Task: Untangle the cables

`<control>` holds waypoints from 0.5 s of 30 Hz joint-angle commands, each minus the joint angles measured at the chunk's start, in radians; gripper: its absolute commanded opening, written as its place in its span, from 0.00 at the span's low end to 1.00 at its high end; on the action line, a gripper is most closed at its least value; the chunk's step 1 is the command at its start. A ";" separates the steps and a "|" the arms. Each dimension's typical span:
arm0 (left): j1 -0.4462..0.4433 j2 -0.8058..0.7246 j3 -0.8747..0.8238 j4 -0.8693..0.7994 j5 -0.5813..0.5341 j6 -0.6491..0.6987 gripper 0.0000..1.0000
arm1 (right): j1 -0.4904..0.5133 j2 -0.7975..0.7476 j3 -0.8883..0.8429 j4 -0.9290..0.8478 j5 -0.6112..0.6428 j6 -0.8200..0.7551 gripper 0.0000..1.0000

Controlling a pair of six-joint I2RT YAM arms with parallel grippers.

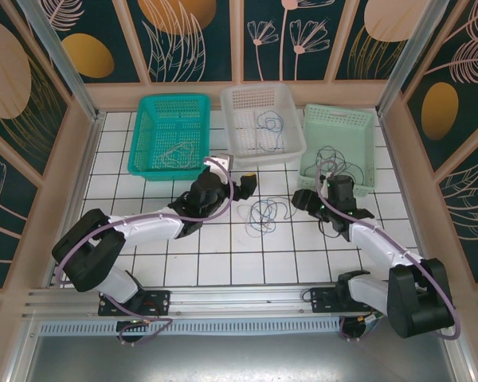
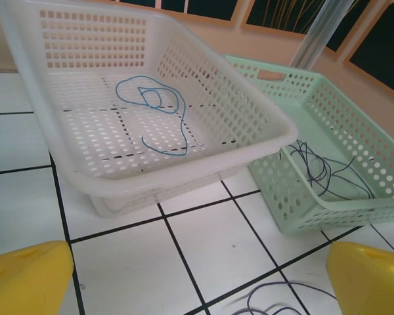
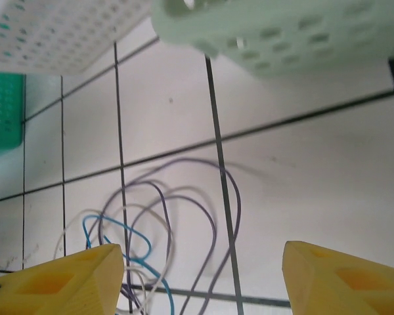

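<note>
Though tangled — cables (image 3: 164, 223) before right claw (image 3: 200, 256)

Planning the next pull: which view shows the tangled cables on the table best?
Right wrist: the tangled cables are close, purple, white and blue strands distinct. Top external shows them whole but tiny; left wrist, one edge.

Robot test cell in a lab. A white tiled table (image 1: 223, 263) is boxed in by wood-framed wall panels (image 1: 183, 40) painted with leaves and flowers, rising behind a white basket (image 1: 259, 86). A teal basket (image 1: 173, 97) and a pale green basket (image 1: 338, 107) flank that basket. Well in front of it, 2 robot arms, the left arm (image 1: 143, 231) and the right arm (image 1: 378, 243), are bolted beside an aluminium rail (image 1: 223, 296).
</note>
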 commanded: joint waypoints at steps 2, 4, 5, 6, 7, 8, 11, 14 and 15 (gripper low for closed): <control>0.006 -0.015 -0.031 0.099 0.012 -0.069 0.99 | 0.053 0.020 -0.027 0.071 -0.028 0.069 0.65; 0.004 -0.015 -0.045 0.132 0.017 -0.086 0.99 | 0.071 0.040 -0.029 0.074 -0.025 0.080 0.65; 0.006 -0.013 -0.050 0.139 0.021 -0.093 0.99 | 0.078 0.049 -0.027 0.075 -0.023 0.083 0.65; 0.005 -0.011 -0.051 0.139 0.027 -0.095 0.99 | 0.083 0.055 -0.027 0.079 -0.023 0.086 0.65; 0.005 -0.008 -0.051 0.138 0.031 -0.098 0.99 | 0.088 0.058 -0.027 0.083 -0.023 0.089 0.65; 0.005 -0.005 -0.051 0.134 0.037 -0.099 0.99 | 0.093 0.065 -0.029 0.094 -0.022 0.093 0.65; 0.006 0.002 -0.053 0.130 0.051 -0.104 0.99 | 0.102 0.105 -0.029 0.133 -0.019 0.099 0.63; 0.005 0.003 -0.050 0.130 0.052 -0.109 0.99 | 0.110 0.162 -0.017 0.155 -0.005 0.095 0.47; 0.005 0.003 -0.051 0.129 0.052 -0.109 0.99 | 0.115 0.176 -0.013 0.161 -0.001 0.093 0.39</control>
